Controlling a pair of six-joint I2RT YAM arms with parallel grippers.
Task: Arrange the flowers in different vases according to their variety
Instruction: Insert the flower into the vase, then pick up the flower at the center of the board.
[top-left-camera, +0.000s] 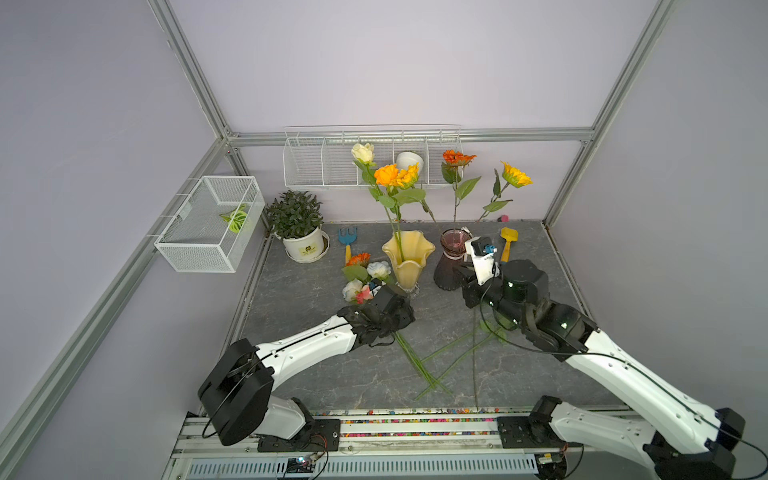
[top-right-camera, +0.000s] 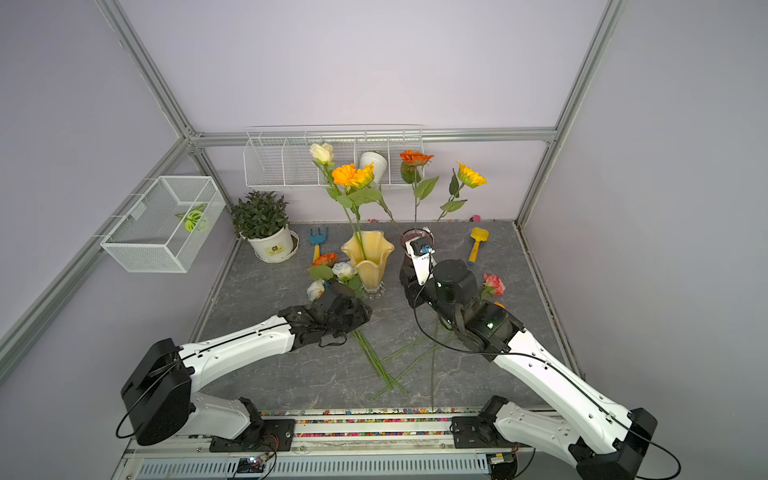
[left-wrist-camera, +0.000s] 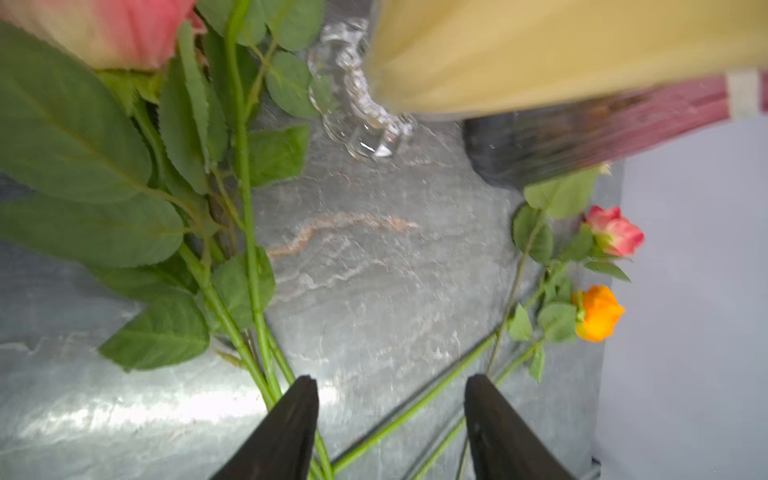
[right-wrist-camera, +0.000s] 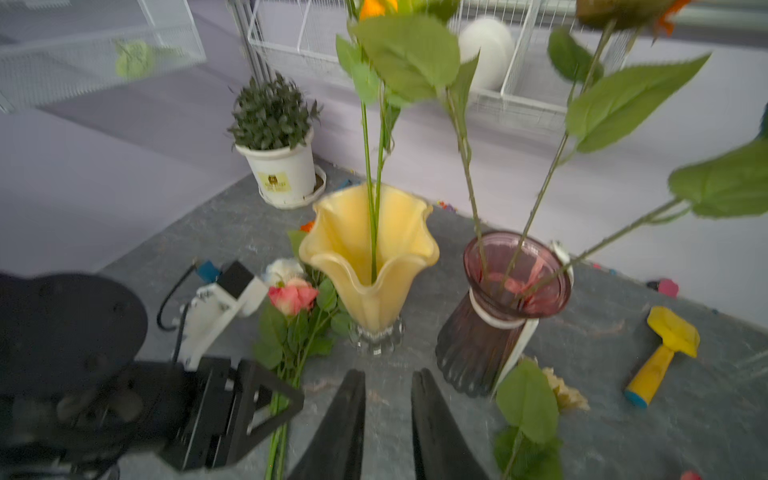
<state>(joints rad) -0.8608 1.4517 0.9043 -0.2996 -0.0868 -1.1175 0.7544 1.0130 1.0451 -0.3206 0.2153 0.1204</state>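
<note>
I'm looking down on a grey, veined stone-look table (top-left-camera: 332, 374) boxed in by lilac walls. Nearest me, thin green stems (top-left-camera: 415, 361) are lying crossed on it. My left gripper (left-wrist-camera: 388, 380) is hovering low with its jaws apart and leafy rose stems running just beside one finger. A pink rose (left-wrist-camera: 615, 232) and an orange rose (left-wrist-camera: 598, 313) are lying well apart from it. My right gripper (right-wrist-camera: 388, 374) is showing a narrow, empty gap. It is pointing between the glossy, wavy-rimmed yellow vase (right-wrist-camera: 370, 266) and the ribbed purple vase (right-wrist-camera: 478, 345), both holding tall flowers (top-left-camera: 390, 174).
</note>
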